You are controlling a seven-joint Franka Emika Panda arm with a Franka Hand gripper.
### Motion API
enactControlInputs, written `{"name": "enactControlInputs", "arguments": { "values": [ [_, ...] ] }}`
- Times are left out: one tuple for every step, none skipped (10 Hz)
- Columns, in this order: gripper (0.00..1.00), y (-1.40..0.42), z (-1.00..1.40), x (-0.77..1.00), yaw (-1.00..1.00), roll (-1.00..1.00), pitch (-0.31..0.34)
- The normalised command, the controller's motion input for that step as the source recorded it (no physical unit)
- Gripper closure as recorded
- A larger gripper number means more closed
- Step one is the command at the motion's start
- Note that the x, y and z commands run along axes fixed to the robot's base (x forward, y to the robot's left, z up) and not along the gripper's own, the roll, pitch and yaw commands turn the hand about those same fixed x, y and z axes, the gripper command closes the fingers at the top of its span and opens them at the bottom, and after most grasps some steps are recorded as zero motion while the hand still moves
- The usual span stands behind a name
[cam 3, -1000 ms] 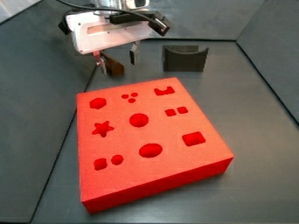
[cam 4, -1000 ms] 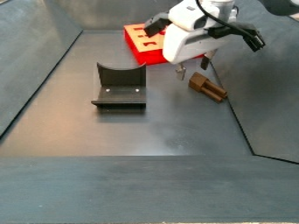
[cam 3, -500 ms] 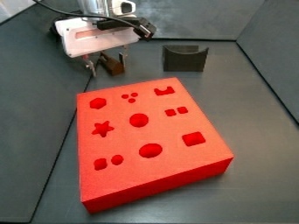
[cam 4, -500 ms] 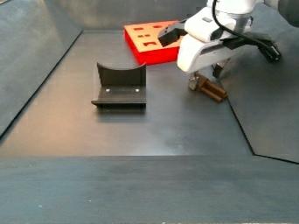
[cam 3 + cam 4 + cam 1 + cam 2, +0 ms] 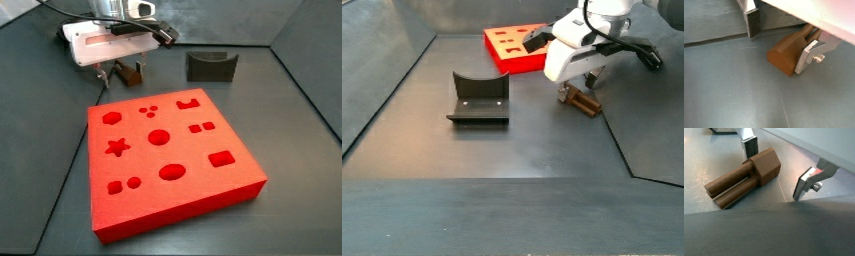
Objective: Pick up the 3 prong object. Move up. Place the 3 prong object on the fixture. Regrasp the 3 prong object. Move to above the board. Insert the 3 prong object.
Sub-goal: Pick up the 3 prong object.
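Observation:
The 3 prong object (image 5: 747, 175) is a reddish-brown block with prongs lying flat on the grey floor; it also shows in a wrist view (image 5: 785, 54) and in both side views (image 5: 131, 73) (image 5: 584, 102). My gripper (image 5: 777, 167) is open and low over it, its silver fingers (image 5: 749, 145) standing on either side of the block end. In a wrist view (image 5: 781, 42) the block lies close to one finger (image 5: 811, 52) and apart from the other. The fixture (image 5: 210, 66) (image 5: 478, 100) stands empty, away from the gripper. The red board (image 5: 167, 150) (image 5: 516, 45) lies beside the gripper.
Dark walls enclose the floor in both side views. The board's near edge (image 5: 127, 100) is close to the piece. A floor seam (image 5: 616, 140) runs past the piece on its outer side.
Since a second ago the gripper has moved sideways and down to straddle the 3 prong object. It has held still over the last half second.

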Motion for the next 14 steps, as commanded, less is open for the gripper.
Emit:
{"name": "enactControlInputs", "arguments": {
  "values": [
    [0.0,0.0,-0.33,0.11,0.0,0.0,-0.016],
    [0.0,0.0,-0.33,0.09,0.0,0.0,-0.02],
    [0.0,0.0,-0.3,0.09,0.0,0.0,-0.027],
    [0.0,0.0,0.0,0.0,0.0,0.0,0.0],
    [1.0,0.0,0.0,0.0,0.0,0.0,0.0],
    [1.0,0.0,0.0,0.0,0.0,0.0,0.0],
    [1.0,0.0,0.0,0.0,0.0,0.0,0.0],
    [1.0,0.0,0.0,0.0,0.0,0.0,0.0],
    [1.0,0.0,0.0,0.0,0.0,0.0,0.0],
    [1.0,0.0,0.0,0.0,0.0,0.0,0.0],
    [1.0,0.0,0.0,0.0,0.0,0.0,0.0],
    [1.0,0.0,0.0,0.0,0.0,0.0,0.0],
    [1.0,0.0,0.0,0.0,0.0,0.0,0.0],
    [1.0,0.0,0.0,0.0,0.0,0.0,0.0]
  ]
}}
